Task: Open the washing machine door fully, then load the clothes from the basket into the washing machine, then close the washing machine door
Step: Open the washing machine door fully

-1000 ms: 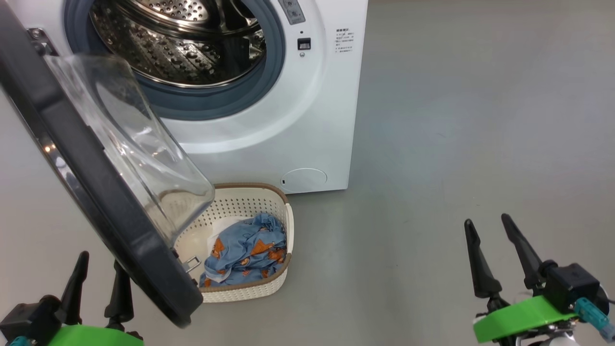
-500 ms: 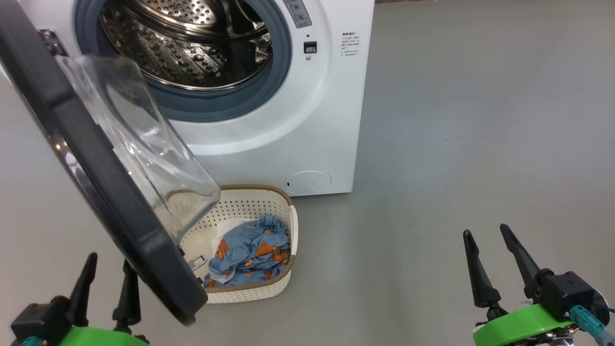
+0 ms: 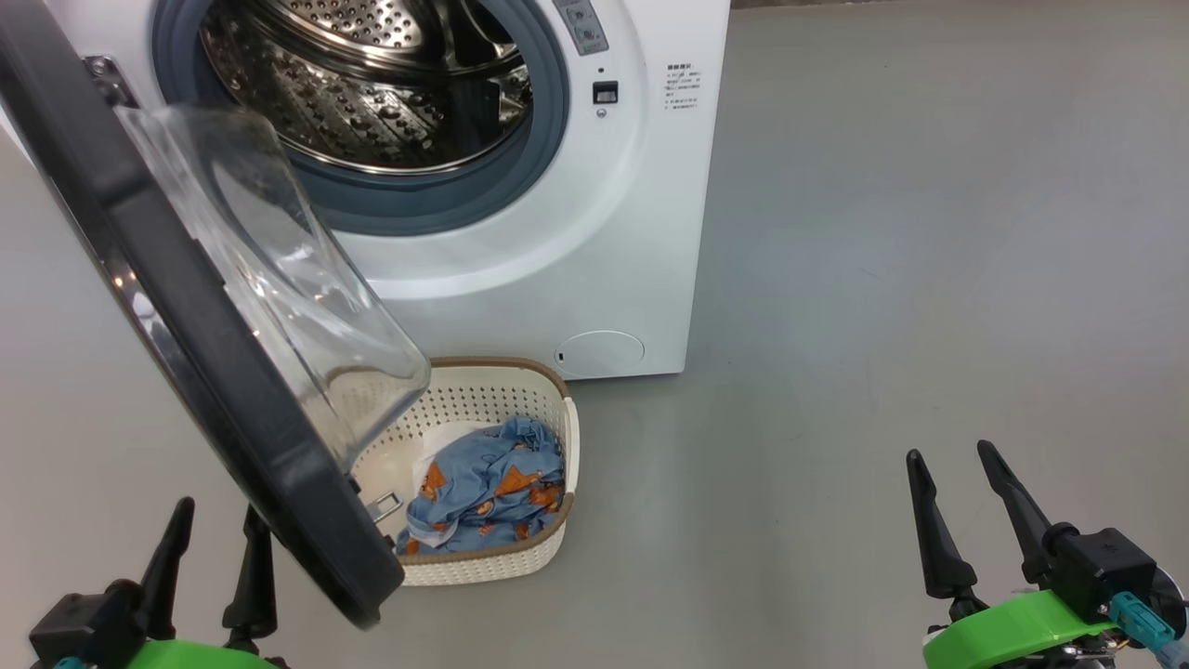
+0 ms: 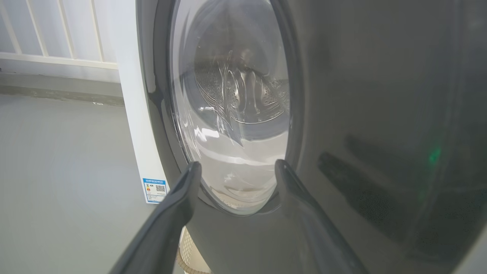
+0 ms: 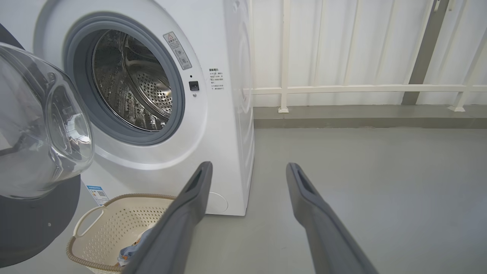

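White steel and black gloss, as we log them against the frame a second earlier: the head camera has shifted a little, so the whole scene sits slightly right and lower. We find no change among the items themselves.

- One washing machine (image 3: 557,242), standing on the grey floor (image 3: 882,279), its drum (image 3: 372,84) exposed.
- One washing machine door (image 3: 186,372), swung wide to the machine's left, with its glass bowl (image 3: 279,279) overhanging the basket's far-left corner.
- One basket (image 3: 483,567), on the floor just in front of the machine.
- One bundle of clothes (image 3: 492,492) lying in the basket. It is blue bear print over a white piece (image 3: 446,437). We cannot count the garments.
- One round flap (image 3: 602,353); one blue label (image 4: 155,190).
- Two grippers, four fingers. The left gripper (image 3: 218,506) is spread and empty, just beside the door's outer face. The right gripper (image 3: 949,452) is spread and empty, well apart over bare floor.
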